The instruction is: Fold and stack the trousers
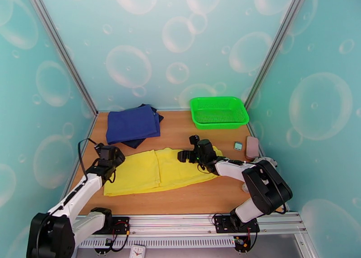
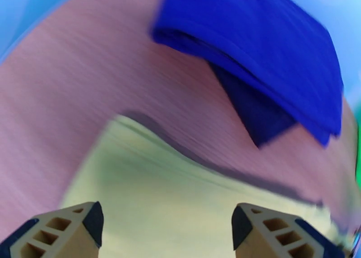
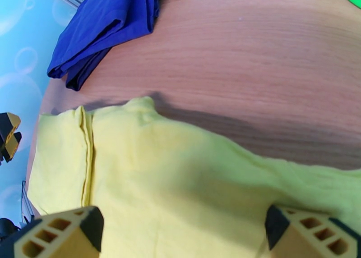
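**Yellow trousers flat across the table, both pincers apart over them**

Yellow cloth takes up the lower middle of my overhead frame: the trousers (image 1: 149, 171) lie spread on the wooden table (image 1: 189, 198), running from lower left up toward the centre right. A cloth edge crosses them near the middle.

At the left of that frame, the left gripper (image 1: 113, 157) sits at the upper-left corner of the trousers. From its wrist camera I see its two tan fingers (image 2: 76, 229) standing well apart at the bottom of the frame, with yellow cloth between and beyond them. That view is smeared, so I cannot tell whether the tips touch the cloth.

Above and just right of it, in the upper left of the tabletop, a stack of navy garments (image 1: 133, 124) lies close to the far edge of the trousers without overlapping them.

Right of centre, the right gripper (image 1: 187, 149) is over the right end of the trousers. Its jaws are spread wide in the wrist view, and nothing is pinched between them.

Further right, against the back wall, stands a green basket (image 1: 218, 99). Below it, near the right edge of the table, a small grey item (image 1: 238, 145) and a pinkish block (image 1: 252, 147) lie side by side.
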Motion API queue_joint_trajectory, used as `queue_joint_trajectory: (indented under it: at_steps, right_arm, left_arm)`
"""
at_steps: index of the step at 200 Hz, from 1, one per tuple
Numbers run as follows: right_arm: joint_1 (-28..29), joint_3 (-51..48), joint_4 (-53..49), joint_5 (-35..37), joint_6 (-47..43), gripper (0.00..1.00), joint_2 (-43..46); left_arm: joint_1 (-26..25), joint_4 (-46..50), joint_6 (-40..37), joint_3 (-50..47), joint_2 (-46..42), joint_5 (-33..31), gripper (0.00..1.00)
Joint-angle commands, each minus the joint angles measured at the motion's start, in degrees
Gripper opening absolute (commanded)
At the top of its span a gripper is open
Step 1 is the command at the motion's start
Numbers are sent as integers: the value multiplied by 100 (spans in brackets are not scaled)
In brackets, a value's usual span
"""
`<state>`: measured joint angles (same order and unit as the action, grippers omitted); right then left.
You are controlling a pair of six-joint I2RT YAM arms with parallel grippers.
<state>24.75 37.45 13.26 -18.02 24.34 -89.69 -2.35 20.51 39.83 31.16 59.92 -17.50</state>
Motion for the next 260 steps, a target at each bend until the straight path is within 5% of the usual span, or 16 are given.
queue_joint_trajectory:
  at_steps: [1,60,134,199,260]
  right_arm:
    - [-40,-62,143,-187,-134,99,93]
    - [-155,-89,151,-282,-96,99,83]
    - [-185,-62,183,-375,-75,99,-59]
    - [-221,-151,253,-311,-62,99,148]
    - [-247,-571,565,181,-133,99,859]
  left_arm:
    - [331,367,333,-304,7,247,74]
    - [621,59,530,-626,566,286,65]
    - [771,-311,36,-473,1505,1191,66]
    - [748,-609,-173,-568,1256,1751,0]
    - [595,403,-393,540,585,1385,0]
